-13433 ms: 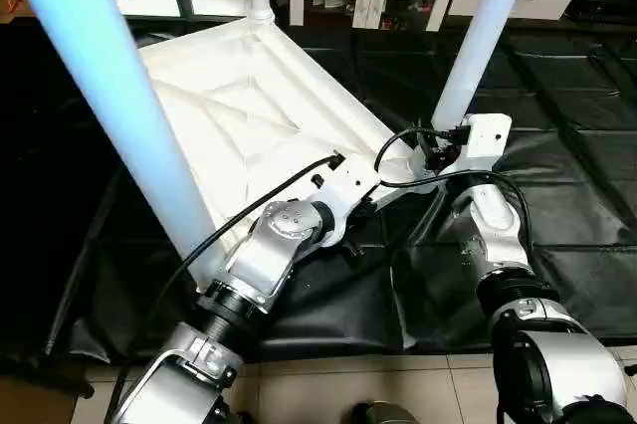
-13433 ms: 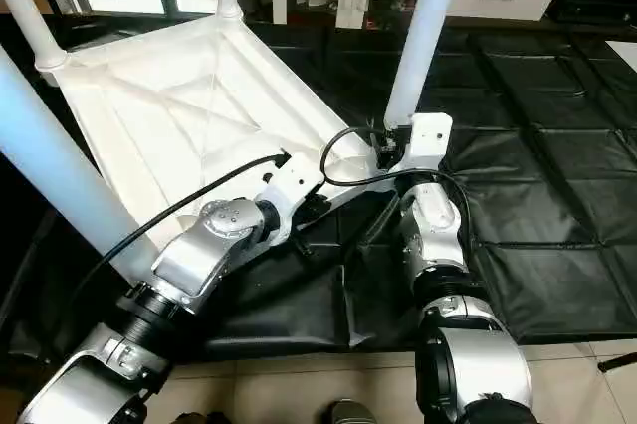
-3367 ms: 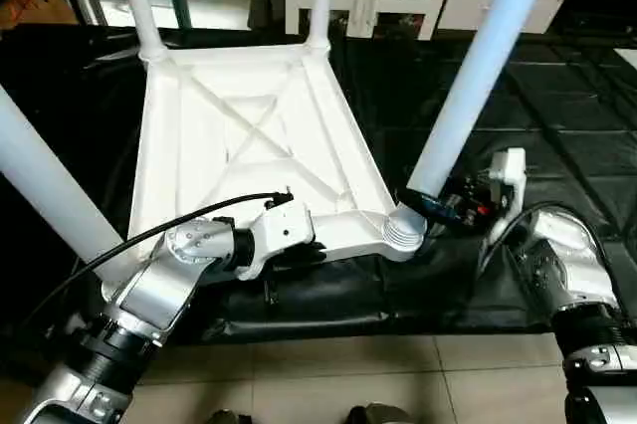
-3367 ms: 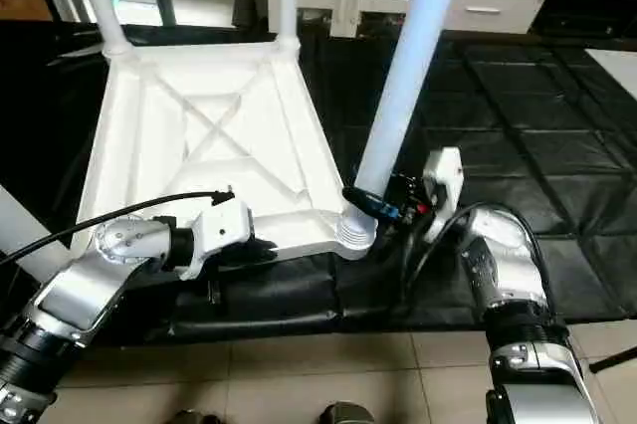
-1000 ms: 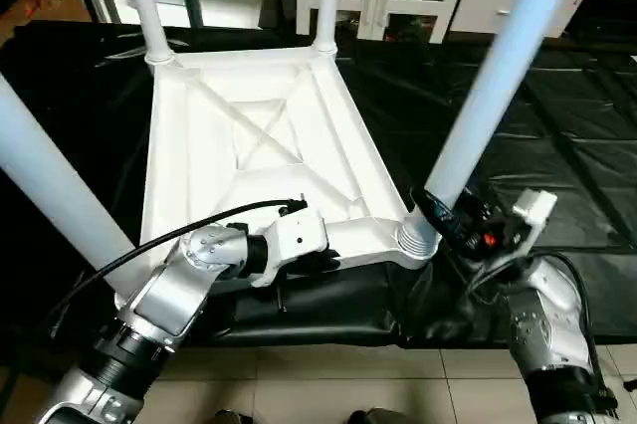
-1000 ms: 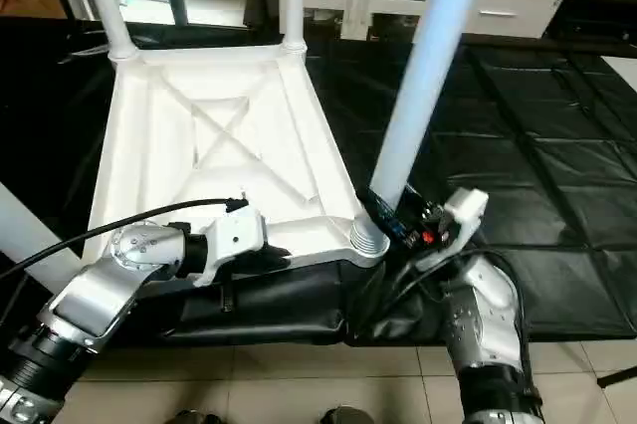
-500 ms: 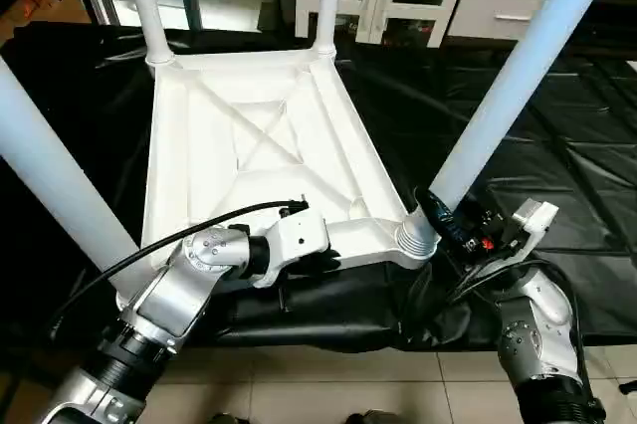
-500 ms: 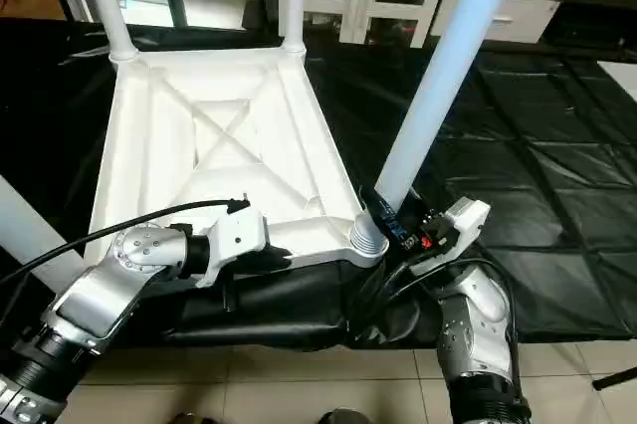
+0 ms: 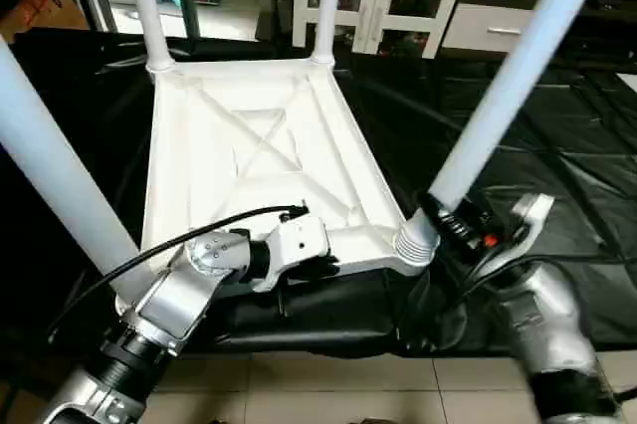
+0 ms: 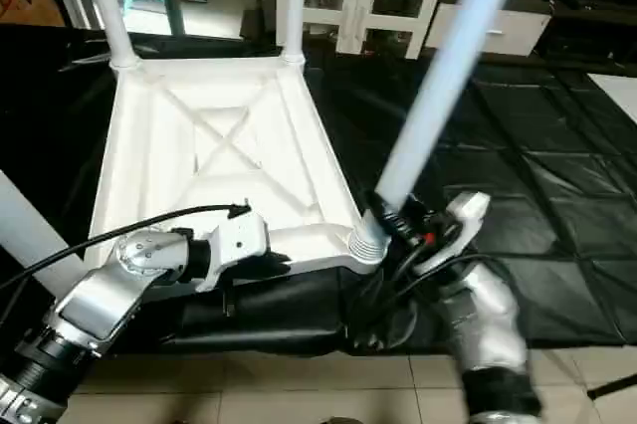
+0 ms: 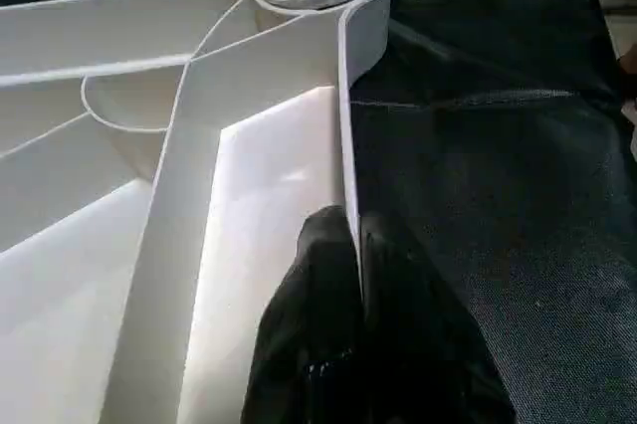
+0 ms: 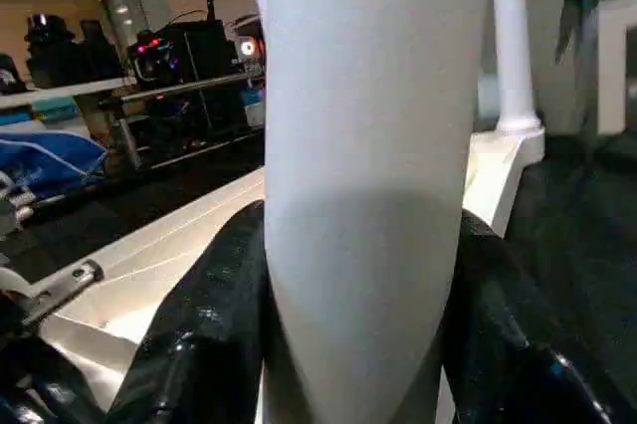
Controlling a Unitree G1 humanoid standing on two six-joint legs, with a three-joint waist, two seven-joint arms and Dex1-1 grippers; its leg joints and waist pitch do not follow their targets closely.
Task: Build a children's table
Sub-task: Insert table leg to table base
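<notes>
With your left gripper (image 11: 353, 245) pinching the rim of the upturned top (image 9: 249, 145) and your right gripper (image 12: 358, 364) clamped round the leg (image 9: 498, 96) above its socket (image 9: 416, 242), uneven twisting could cross-thread it.

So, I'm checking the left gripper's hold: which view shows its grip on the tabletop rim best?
The left wrist view: the left gripper pinches the tabletop rim between its fingers. The eye views show it mostly behind its white wrist housing.

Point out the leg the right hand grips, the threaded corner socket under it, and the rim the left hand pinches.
leg (image 9: 498, 110), left eye view, mid shaft.
corner socket (image 9: 416, 240), left eye view, threaded collar.
rim (image 11: 345, 135), left wrist view, thin upright edge above the fingertips.
</notes>
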